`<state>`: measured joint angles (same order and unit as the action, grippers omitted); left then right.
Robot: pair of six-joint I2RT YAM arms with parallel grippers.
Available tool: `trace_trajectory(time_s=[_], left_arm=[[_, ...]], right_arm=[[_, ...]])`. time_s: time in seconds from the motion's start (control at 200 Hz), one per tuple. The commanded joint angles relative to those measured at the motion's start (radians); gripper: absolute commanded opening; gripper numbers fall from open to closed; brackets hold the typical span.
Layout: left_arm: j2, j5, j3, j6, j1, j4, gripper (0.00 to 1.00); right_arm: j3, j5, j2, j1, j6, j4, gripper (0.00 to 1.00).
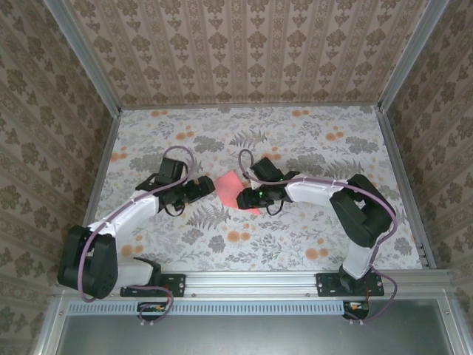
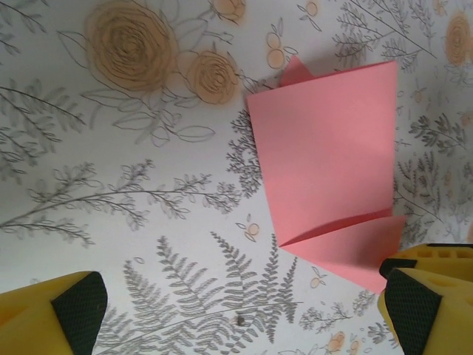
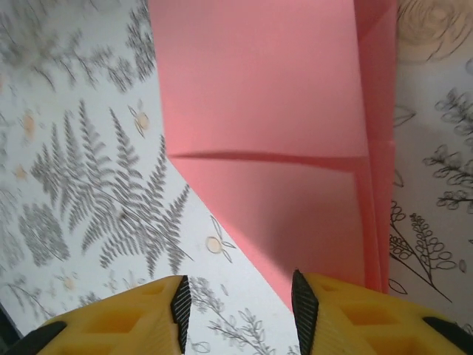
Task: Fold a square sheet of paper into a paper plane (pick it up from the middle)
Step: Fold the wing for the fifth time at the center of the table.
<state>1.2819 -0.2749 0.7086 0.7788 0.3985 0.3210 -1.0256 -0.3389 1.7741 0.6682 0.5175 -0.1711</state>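
Note:
The square sheet of paper is salmon pink and lies flat on the flowered tabletop between my two grippers, folded with overlapping flaps. In the left wrist view the folded paper shows a diagonal flap along its near edge. My left gripper is wide open just left of the paper, and its right finger overlaps the paper's near corner. In the right wrist view the paper shows a horizontal crease and layered edges on the right. My right gripper is open, with the paper's near tip at its right pad.
The table is covered by a floral cloth with orange flowers and grey ferns. Patterned walls with metal frame posts close it in on three sides. A metal rail runs along the near edge at the arm bases.

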Motion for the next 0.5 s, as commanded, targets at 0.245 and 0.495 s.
trace_trajectory(time_s=[0.245, 0.495], left_arm=[[0.039, 0.009, -0.043, 0.214, 0.129, -0.136, 1.00], [0.125, -0.023, -0.050, 0.341, 0.166, -0.223, 0.78]], right_arm=[[-0.044, 0.118, 0.049, 0.001, 0.229, 0.049, 0.37], [-0.043, 0.117, 0.101, -0.016, 0.256, 0.031, 0.36]])
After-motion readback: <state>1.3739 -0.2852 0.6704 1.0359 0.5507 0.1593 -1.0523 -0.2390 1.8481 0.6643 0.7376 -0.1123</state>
